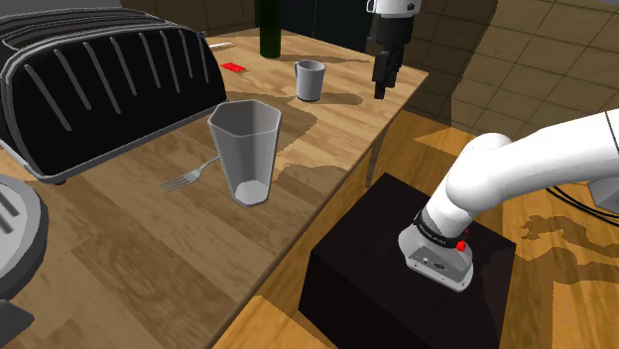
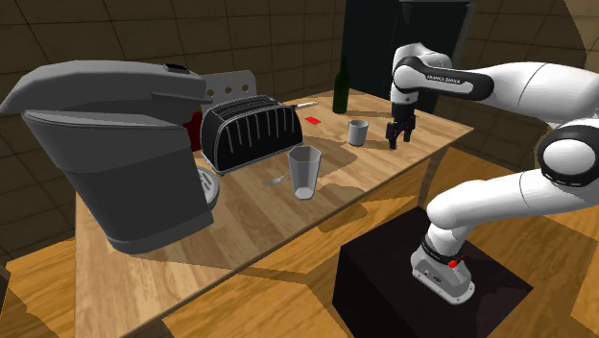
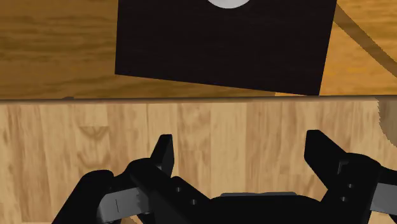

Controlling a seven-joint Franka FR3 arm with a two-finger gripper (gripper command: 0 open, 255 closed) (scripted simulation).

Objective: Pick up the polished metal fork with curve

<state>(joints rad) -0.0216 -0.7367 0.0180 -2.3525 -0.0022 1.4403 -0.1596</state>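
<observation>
My gripper (image 3: 238,143) was open, its two black fingers (image 3: 163,153) standing well apart with only bare wood between them. It pointed down over the table (image 1: 149,268), close to the edge that faces my stand (image 3: 222,51).

In the shoulder view, the gripper (image 1: 381,91) had a small grey mug (image 1: 309,79) near it at 9 o'clock. A dark bottle (image 1: 269,28) stood farther off at about 10 o'clock, with a small flat red thing (image 1: 235,67) at the bottle's 7 o'clock.

The fork (image 1: 193,175) lay flat on the wood at roughly my 8 o'clock, well apart from the fingers. Its tines pointed toward 8 o'clock. Its handle ran back behind a tall faceted grey tumbler (image 1: 245,149), which stood just beside it at 3 o'clock. A black toaster (image 1: 99,84) sat at the fork's 10 o'clock.

In the second exterior view, the gripper (image 2: 395,144) hung at the mug's (image 2: 358,132) 3 o'clock. The fork (image 2: 275,180) showed between the toaster (image 2: 248,130) and the tumbler (image 2: 304,171), and a big grey coffee machine (image 2: 115,154) stood at its 9 o'clock.
</observation>
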